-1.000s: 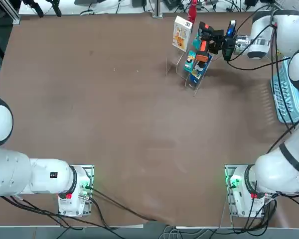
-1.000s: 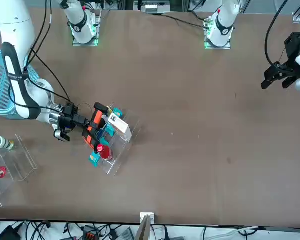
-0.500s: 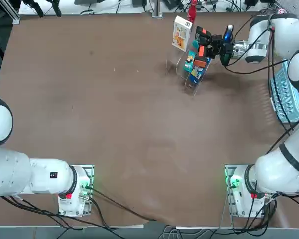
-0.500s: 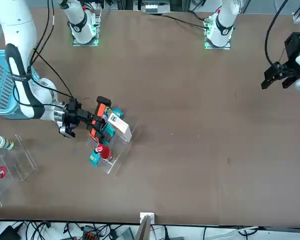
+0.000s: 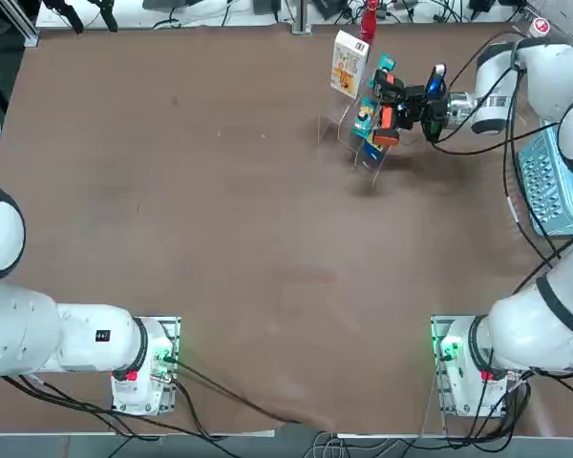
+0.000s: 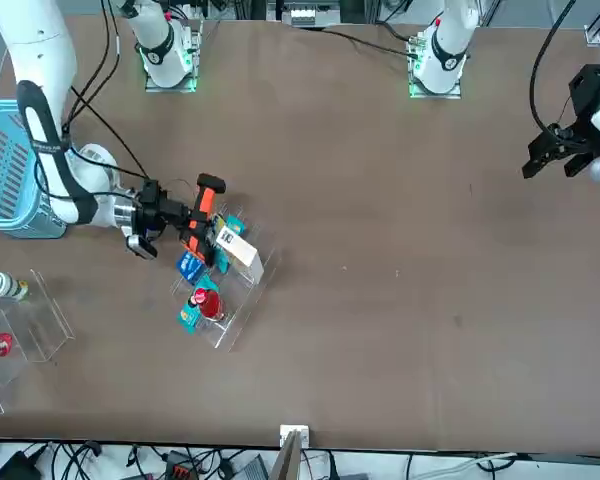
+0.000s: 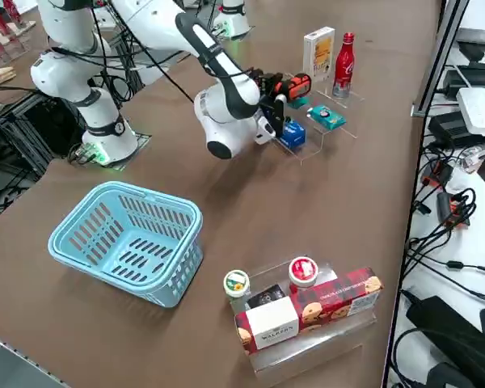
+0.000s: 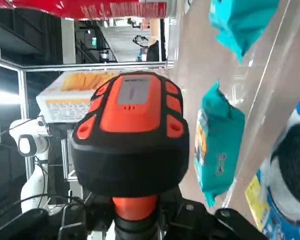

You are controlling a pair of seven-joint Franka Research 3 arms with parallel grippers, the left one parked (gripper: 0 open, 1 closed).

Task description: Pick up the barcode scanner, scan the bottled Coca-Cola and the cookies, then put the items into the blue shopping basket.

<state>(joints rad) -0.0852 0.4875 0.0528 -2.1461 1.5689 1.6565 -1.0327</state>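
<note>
My right gripper (image 5: 415, 98) is shut on the handle of the black and orange barcode scanner (image 5: 387, 100), held level just beside the clear stand. The scanner's head (image 8: 132, 135) fills the right wrist view and faces the goods. Upright at the stand's far end is the white cookies box (image 5: 349, 62), which also shows behind the scanner (image 8: 85, 90). The red bottled Coca-Cola (image 7: 343, 55) stands next to the cookies box (image 7: 318, 52). Empty on the table at my right sits the blue shopping basket (image 7: 129, 242), well apart from the gripper (image 7: 271, 101).
The clear acrylic stand (image 6: 230, 310) also carries teal packets (image 8: 217, 145) and a blue packet (image 7: 291, 133). A second clear stand at the table's right end holds two cans (image 7: 303, 271) and a red biscuit box (image 7: 307, 311). Cables trail along the table edges.
The right gripper has carried the scanner a little along the stand toward the robot's side and turned it. The goods and the basket have not moved.
</note>
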